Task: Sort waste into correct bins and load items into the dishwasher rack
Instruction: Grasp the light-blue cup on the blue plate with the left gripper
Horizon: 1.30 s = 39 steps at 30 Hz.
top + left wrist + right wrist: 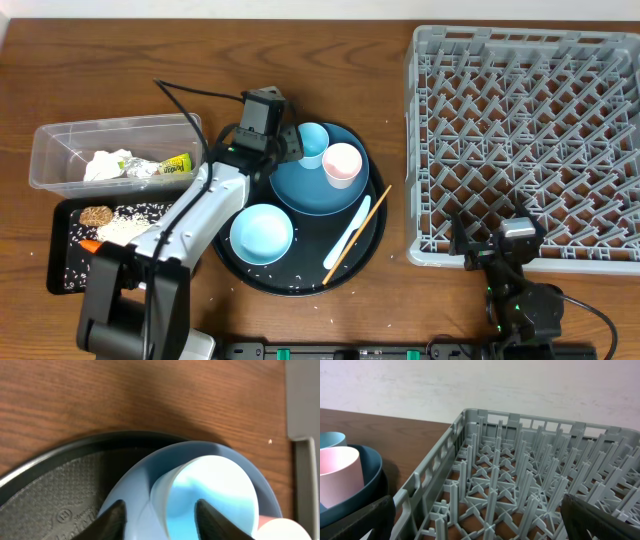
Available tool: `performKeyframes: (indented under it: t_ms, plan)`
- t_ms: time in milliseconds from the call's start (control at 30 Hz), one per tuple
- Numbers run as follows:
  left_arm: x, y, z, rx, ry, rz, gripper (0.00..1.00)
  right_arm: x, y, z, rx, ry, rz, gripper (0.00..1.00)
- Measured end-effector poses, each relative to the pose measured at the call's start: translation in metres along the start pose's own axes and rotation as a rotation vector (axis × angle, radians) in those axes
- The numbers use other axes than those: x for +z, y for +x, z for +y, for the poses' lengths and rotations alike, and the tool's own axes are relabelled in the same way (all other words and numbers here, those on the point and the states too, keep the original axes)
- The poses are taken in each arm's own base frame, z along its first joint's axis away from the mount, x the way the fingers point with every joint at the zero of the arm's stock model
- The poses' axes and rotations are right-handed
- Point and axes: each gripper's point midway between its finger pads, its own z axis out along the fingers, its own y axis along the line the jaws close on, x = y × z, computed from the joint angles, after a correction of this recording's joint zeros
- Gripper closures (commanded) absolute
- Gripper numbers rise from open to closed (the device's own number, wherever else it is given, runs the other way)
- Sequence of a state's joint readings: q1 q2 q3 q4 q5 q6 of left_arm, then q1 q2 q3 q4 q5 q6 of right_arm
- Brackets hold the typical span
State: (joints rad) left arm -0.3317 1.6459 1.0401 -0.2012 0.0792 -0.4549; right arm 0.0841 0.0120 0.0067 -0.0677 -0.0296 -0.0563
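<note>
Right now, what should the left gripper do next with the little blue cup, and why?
Probably close the left gripper on the light blue cup. Its fingers stand open either side of the cup's near wall, and the cup sits on the dark blue plate, not yet gripped, so it cannot be lifted to the dishwasher rack.

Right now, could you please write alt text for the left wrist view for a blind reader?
The left gripper hangs open astride one wall of a small light blue cup, which stands on a dark blue plate in a round black tray on a wooden table.
</note>
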Motion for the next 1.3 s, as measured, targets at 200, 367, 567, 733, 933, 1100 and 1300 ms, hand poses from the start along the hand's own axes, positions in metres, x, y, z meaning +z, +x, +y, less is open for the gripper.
performKeyframes:
  t_ms: [200,367,567,733,933,1100,1300]
  plan:
    - [0.002,0.005,-0.001,-0.002,0.008,0.022,0.68,0.0,0.0,0.0,0.0,0.0,0.0,0.01]
    - [0.002,0.011,0.001,-0.003,0.005,0.047,0.69,0.0,0.0,0.0,0.0,0.0,0.0,0.01]
    - [0.001,0.013,-0.002,0.003,0.009,0.054,0.68,0.0,0.0,0.0,0.0,0.0,0.0,0.01]
    - [0.002,0.021,-0.013,0.028,0.024,0.068,0.68,0.0,0.0,0.0,0.0,0.0,0.0,0.01]
    - [0.002,0.025,-0.019,0.041,0.035,0.075,0.68,0.0,0.0,0.0,0.0,0.0,0.0,0.01]
    - [0.002,0.026,-0.018,0.041,0.032,0.079,0.68,0.0,0.0,0.0,0.0,0.0,0.0,0.01]
    - [0.002,0.028,-0.017,0.041,0.028,0.085,0.68,0.0,0.0,0.0,0.0,0.0,0.0,0.01]
